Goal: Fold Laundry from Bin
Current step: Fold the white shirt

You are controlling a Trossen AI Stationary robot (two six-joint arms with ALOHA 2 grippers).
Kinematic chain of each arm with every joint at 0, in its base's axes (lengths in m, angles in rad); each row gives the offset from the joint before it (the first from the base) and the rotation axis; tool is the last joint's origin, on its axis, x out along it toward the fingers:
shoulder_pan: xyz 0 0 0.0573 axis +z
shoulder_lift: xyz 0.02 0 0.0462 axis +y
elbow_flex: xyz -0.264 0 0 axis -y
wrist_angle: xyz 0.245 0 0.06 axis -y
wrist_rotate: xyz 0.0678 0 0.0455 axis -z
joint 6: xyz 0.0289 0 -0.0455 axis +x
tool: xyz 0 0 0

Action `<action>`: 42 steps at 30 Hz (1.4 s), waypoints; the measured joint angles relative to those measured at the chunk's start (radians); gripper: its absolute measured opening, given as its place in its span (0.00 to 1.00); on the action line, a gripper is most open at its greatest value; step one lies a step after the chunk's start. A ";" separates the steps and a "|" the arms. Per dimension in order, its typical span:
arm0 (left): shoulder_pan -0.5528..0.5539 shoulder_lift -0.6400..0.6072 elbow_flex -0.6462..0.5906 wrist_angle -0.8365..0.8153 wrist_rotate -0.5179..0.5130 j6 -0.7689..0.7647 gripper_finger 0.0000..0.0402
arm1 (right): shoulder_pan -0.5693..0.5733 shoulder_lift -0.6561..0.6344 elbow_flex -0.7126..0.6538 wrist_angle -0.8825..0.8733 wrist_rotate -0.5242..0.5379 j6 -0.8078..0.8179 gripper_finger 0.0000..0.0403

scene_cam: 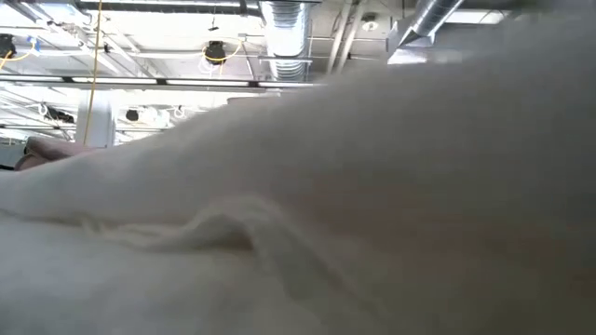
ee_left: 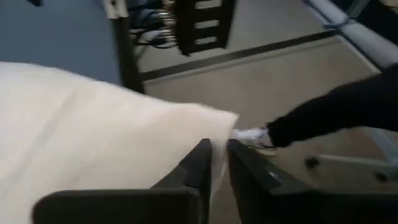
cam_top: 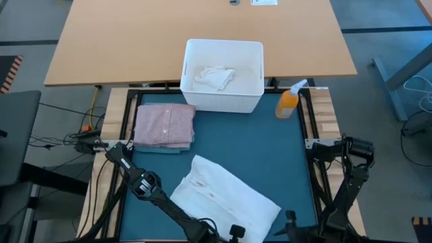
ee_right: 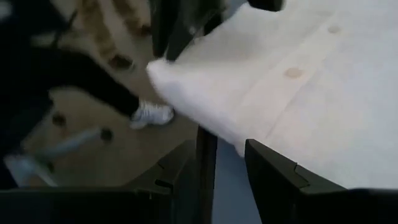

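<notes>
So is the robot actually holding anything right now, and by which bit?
The left gripper has the white shirt by a thin corner edge, with the jaws nearly shut. The right gripper sits open beside the shirt's near edge, holding nothing.

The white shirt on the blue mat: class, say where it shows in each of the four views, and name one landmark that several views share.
High view: white shirt low centre, on the mat.
Low view: fills the bottom and right.
Left wrist view: left half, edge between the left gripper fingers.
Right wrist view: upper right, beyond the right gripper.
Shared landmark: a person's white shoe, in both wrist views.
</notes>
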 joint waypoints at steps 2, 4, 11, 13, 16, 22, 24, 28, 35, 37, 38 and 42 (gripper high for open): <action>0.004 0.000 0.000 0.006 0.052 0.009 0.16 | -0.003 0.000 0.000 0.001 -0.025 -0.092 0.41; 0.008 -0.002 0.008 0.001 0.091 0.013 0.22 | -0.009 0.000 0.000 0.002 -0.024 -0.178 0.41; 0.020 -0.060 0.089 -0.163 0.146 0.016 0.34 | -0.071 0.000 0.001 0.002 -0.081 -0.384 0.46; 0.020 -0.095 0.084 -0.240 0.088 0.028 0.35 | -0.094 0.000 0.001 0.002 -0.128 -0.435 0.50; 0.019 -0.125 0.084 -0.336 -0.063 0.068 0.34 | -0.123 0.000 0.002 0.011 -0.185 -0.513 0.57; 0.047 -0.112 0.083 -0.475 -0.160 0.027 0.33 | -0.123 0.002 0.002 0.014 -0.203 -0.662 0.65; 0.065 -0.107 0.059 -0.479 -0.161 0.016 0.33 | -0.119 0.020 0.002 0.022 -0.203 -0.691 0.65; 0.096 -0.106 0.014 -0.476 -0.169 -0.008 0.32 | -0.120 0.098 0.002 0.019 -0.181 -0.720 0.65; 0.106 -0.110 -0.065 -0.465 -0.162 -0.042 0.32 | -0.120 0.195 0.039 0.027 -0.075 -0.752 0.65; 0.106 -0.110 -0.089 -0.466 -0.162 -0.057 0.32 | -0.119 0.210 0.045 0.024 -0.083 -0.751 0.64; 0.106 -0.110 -0.097 -0.466 -0.156 -0.068 0.32 | -0.119 0.216 0.047 0.022 -0.087 -0.750 0.63; 0.107 -0.120 -0.138 -0.445 -0.158 -0.080 0.32 | -0.115 0.220 0.048 0.024 -0.106 -0.744 0.53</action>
